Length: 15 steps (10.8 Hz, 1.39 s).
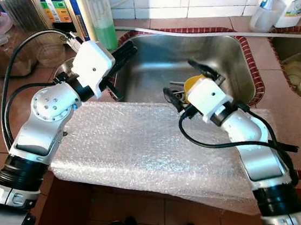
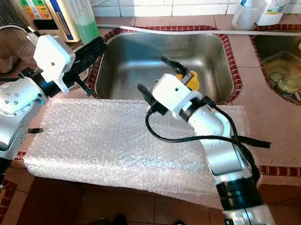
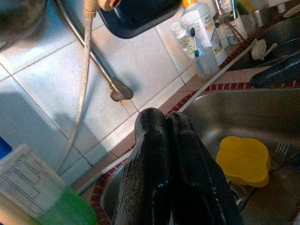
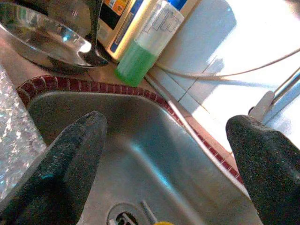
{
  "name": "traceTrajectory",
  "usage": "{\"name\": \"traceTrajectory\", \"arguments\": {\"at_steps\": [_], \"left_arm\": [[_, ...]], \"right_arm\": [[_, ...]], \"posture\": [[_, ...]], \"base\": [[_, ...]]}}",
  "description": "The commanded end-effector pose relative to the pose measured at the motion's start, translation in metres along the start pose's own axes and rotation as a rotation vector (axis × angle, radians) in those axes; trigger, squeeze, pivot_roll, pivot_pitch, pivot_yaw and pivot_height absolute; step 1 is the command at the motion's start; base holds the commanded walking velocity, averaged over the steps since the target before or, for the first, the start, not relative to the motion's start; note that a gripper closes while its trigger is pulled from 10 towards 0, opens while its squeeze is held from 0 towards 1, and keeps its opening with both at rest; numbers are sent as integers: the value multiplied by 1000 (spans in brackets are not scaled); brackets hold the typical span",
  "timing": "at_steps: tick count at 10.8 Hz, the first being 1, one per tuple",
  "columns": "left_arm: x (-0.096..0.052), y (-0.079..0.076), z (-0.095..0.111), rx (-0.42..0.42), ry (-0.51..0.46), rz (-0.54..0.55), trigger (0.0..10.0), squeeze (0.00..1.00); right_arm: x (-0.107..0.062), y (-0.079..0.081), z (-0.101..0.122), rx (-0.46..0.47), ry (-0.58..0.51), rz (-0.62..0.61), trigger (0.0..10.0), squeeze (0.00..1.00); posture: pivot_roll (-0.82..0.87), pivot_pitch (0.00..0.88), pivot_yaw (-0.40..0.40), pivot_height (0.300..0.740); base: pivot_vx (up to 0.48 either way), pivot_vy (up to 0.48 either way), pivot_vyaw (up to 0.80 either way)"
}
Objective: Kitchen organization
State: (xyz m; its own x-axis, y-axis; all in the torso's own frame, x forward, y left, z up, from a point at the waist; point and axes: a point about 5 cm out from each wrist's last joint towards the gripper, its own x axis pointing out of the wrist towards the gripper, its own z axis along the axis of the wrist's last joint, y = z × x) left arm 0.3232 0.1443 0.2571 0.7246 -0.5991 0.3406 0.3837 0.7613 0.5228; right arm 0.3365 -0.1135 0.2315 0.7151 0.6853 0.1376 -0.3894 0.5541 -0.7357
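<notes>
left end effector (image 1: pixel 126 52): fingers clenched together, empty, at the sink's left rim | right end effector (image 1: pixel 189 84): fingers spread wide, empty, over the sink (image 1: pixel 162 54) | yellow sponge (image 2: pixel 189 79): lying in the sink beside a fork (image 3: pixel 280 152) | bubble wrap (image 1: pixel 147 144): spread on the table before the sink

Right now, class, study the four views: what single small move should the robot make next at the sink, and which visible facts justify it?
Probably lower the right gripper onto the yellow sponge in the steel sink. That gripper is open and poised over the basin near the sponge, while the left gripper is shut by the sink's left rim. A fork lies beside the sponge, so the descent should favour the sponge's near side.
</notes>
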Motion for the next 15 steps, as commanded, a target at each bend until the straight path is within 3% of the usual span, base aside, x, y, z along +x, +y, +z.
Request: {"name": "traceTrajectory", "arguments": {"at_steps": [1,3,6,9,13,15], "left_arm": [[-7,6,-4,55,20,29,0,0],[-15,6,-14,83,52,54,0,0],[-7,4,3,47,-31,6,0,0],[1,6,23,45,-116,12,0,0],[0,-6,28,-6,-131,-59,0,0],[2,-14,31,-33,-145,-83,0,0]], "right_arm": [[3,0,2,-2,-20,-13,10000,0],[2,2,1,4,-25,-25,10000,0],[3,5,3,-4,-57,-23,10000,0],[20,10,9,-1,-115,-6,10000,0],[50,13,28,-13,-211,-35,10000,0],[60,16,32,38,-227,-25,10000,0]], "posture": [[-151,206,166,740],[-155,208,173,740],[-151,206,175,740],[-138,201,174,740],[-127,202,171,740],[-125,204,169,740]], "base": [[0,0,0],[0,0,0],[0,0,0],[0,0,0],[0,0,0],[0,0,0]]}}
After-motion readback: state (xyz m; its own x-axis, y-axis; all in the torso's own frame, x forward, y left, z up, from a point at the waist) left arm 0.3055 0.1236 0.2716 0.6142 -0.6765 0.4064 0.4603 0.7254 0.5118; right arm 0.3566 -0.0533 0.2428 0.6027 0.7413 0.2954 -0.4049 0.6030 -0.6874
